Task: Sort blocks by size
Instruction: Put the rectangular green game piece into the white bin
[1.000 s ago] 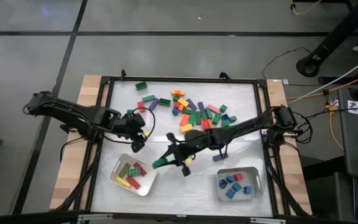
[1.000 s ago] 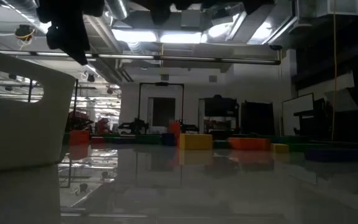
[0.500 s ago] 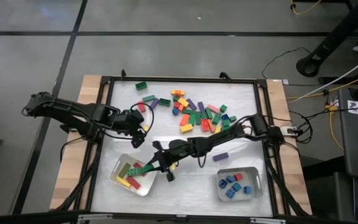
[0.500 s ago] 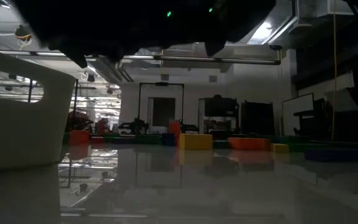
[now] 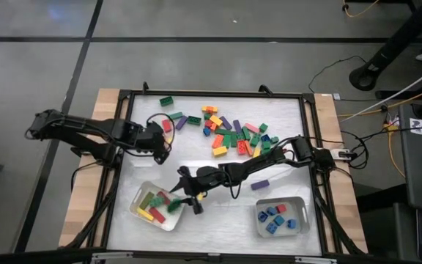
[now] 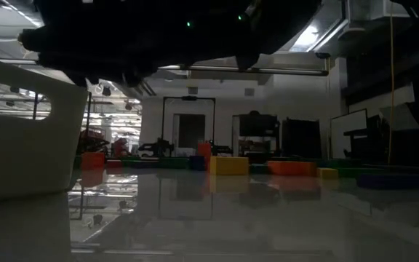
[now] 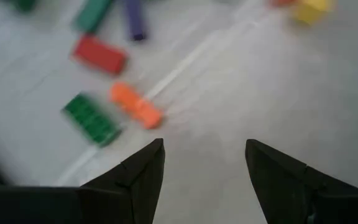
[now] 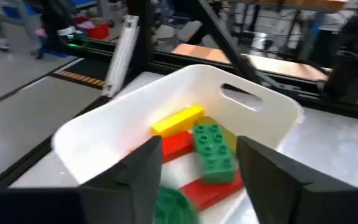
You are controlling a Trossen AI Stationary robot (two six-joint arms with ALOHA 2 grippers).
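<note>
1. Since a second ago the right gripper [image 5: 182, 201] has travelled from the middle of the table to the rim of the left-hand tray [image 5: 139, 196], and the long green block [image 5: 174, 206] it carried then now shows blurred just below its fingers, over the tray's inner edge.
2. In the right wrist view its jaws stand apart around nothing, with that green block [image 8: 174, 205] a blurred shape low between them, above the tray; whether it has landed yet cannot be told.
3. Inside this tray [image 8: 104, 134] lie other long blocks: a green one [image 8: 214, 149], a yellow one [image 8: 178, 120] and red ones [image 8: 176, 146].
4. The second tray [image 5: 302, 220], near the right front of the table, holds small blue blocks [image 5: 275, 218].
5. Most unsorted blocks [image 5: 233, 134] sit in a mixed pile at the far middle of the table, with a lone purple block [image 5: 259, 185] lying apart, just behind the right-hand tray.
6. The left gripper [image 5: 168, 144] hovers at the pile's left edge, jaws well apart and empty; its wrist view shows an orange block [image 7: 136, 106], a green one [image 7: 92, 118] and a red one [image 7: 99, 54] on the white surface ahead of its fingers.
7. From the low view, dark arm parts fill the top and the left tray's wall [image 6: 28, 138] stands at the left.
</note>
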